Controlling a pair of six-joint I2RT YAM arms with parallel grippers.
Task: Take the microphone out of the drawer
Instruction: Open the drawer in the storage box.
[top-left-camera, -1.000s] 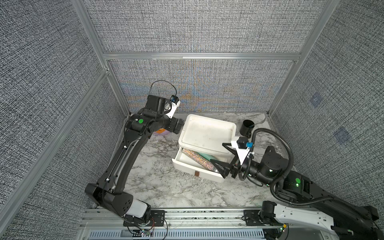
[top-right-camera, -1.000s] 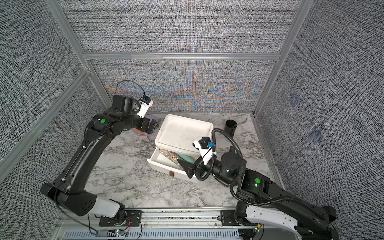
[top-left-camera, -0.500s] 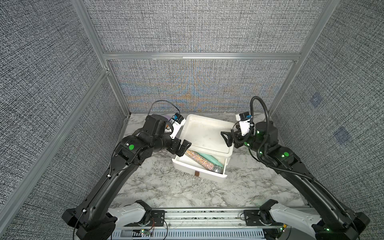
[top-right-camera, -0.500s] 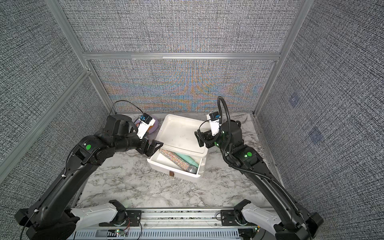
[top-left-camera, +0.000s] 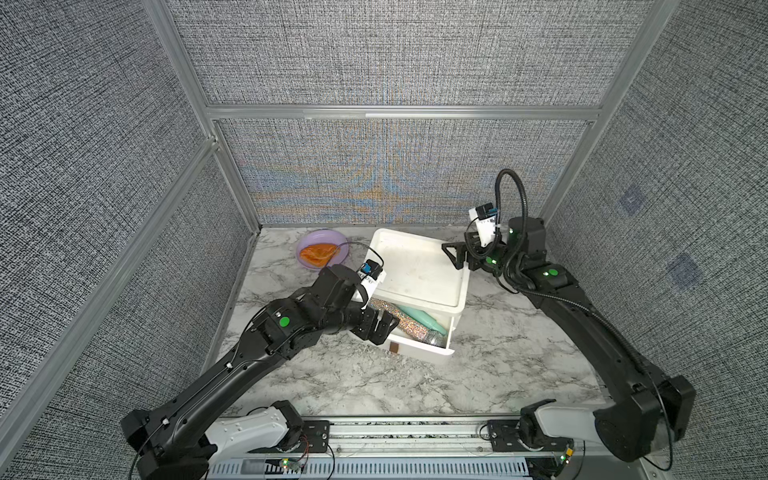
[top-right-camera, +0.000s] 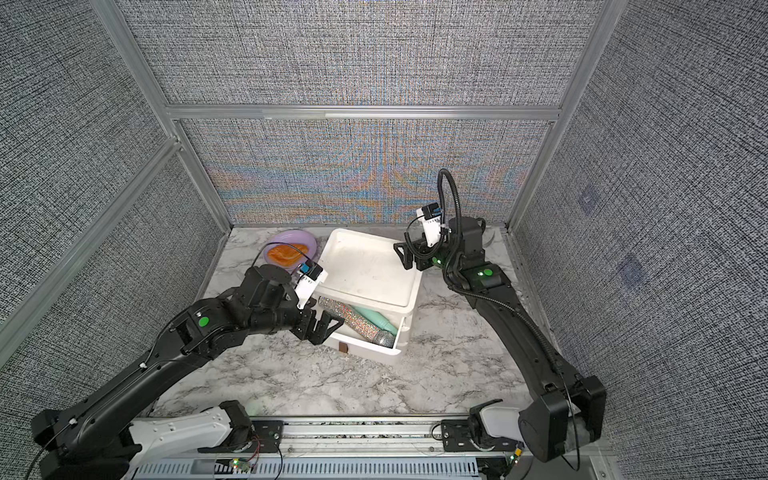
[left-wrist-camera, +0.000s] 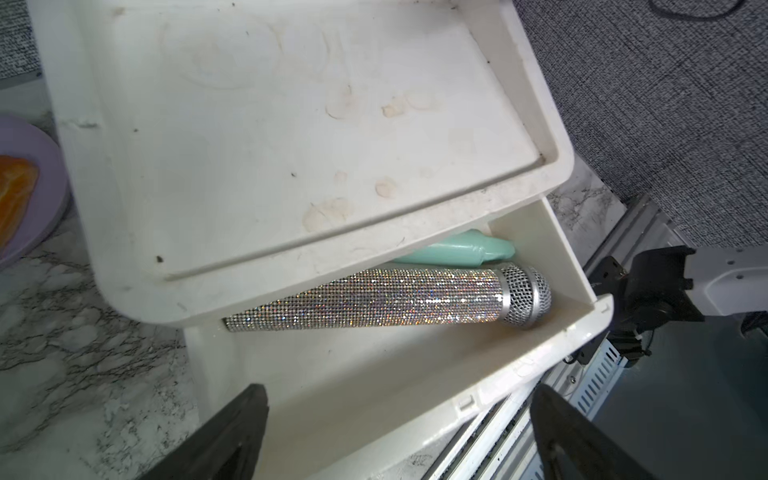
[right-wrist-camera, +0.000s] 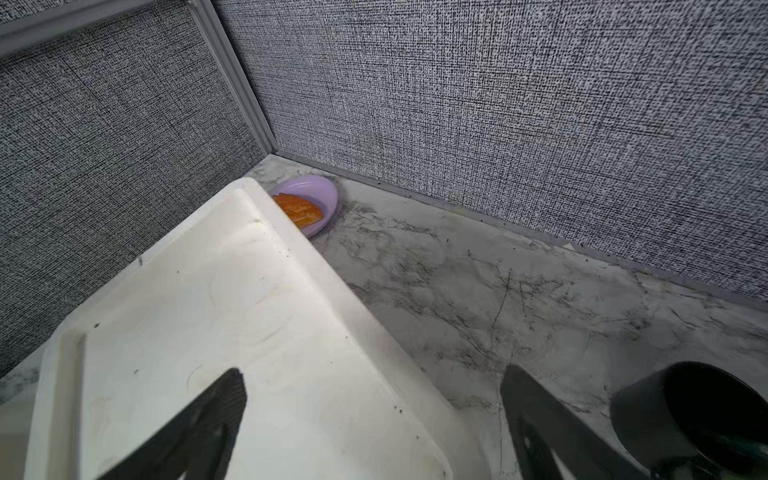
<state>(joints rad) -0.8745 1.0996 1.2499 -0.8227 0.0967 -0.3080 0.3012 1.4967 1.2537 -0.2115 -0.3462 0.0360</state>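
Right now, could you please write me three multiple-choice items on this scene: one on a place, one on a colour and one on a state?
1. Where does the microphone lie?
A. On the marble tabletop
B. In the open drawer, beside a teal object
C. On top of the white unit

2. What colour is the plate by the back wall?
A. Purple
B. Red
C. Green

3. How does the left gripper stand?
A. Shut on the microphone
B. Open, holding nothing
C. Shut on the drawer's handle

Answers:
1 B: the left wrist view shows it on the drawer's floor next to the teal object.
2 A: both top views show it purple.
3 B: its jaws stand wide apart at the drawer's end and grip nothing.
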